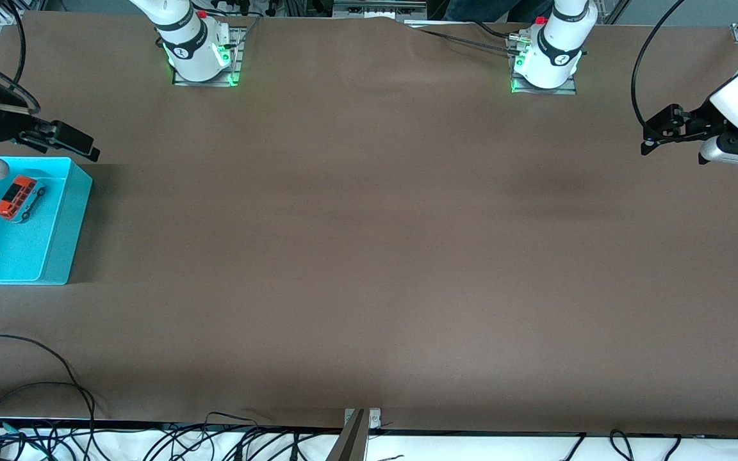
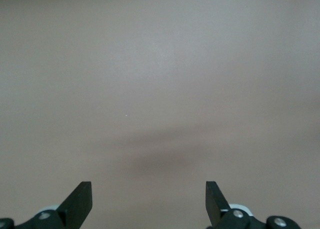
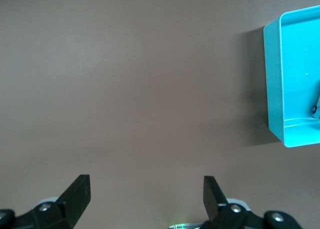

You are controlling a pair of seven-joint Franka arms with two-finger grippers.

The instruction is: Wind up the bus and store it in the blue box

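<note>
The orange-red bus (image 1: 20, 197) lies inside the blue box (image 1: 66, 232), at the right arm's end of the table. It rests in the part of the box farther from the front camera. My right gripper (image 1: 84, 147) hangs open and empty just past the box's corner nearest the arm bases. In the right wrist view the blue box (image 3: 294, 74) shows at the edge, with only a sliver of the bus (image 3: 316, 107), and the right gripper (image 3: 146, 190) has nothing between its fingers. My left gripper (image 1: 649, 143) waits open over the left arm's end of the table. The left gripper (image 2: 149, 194) is empty.
A brown cover (image 1: 369, 256) spreads over the whole table. The two arm bases (image 1: 197, 54) (image 1: 545, 61) stand along its edge farthest from the front camera. Loose cables (image 1: 55, 384) and a metal bracket (image 1: 361, 419) line the edge nearest that camera.
</note>
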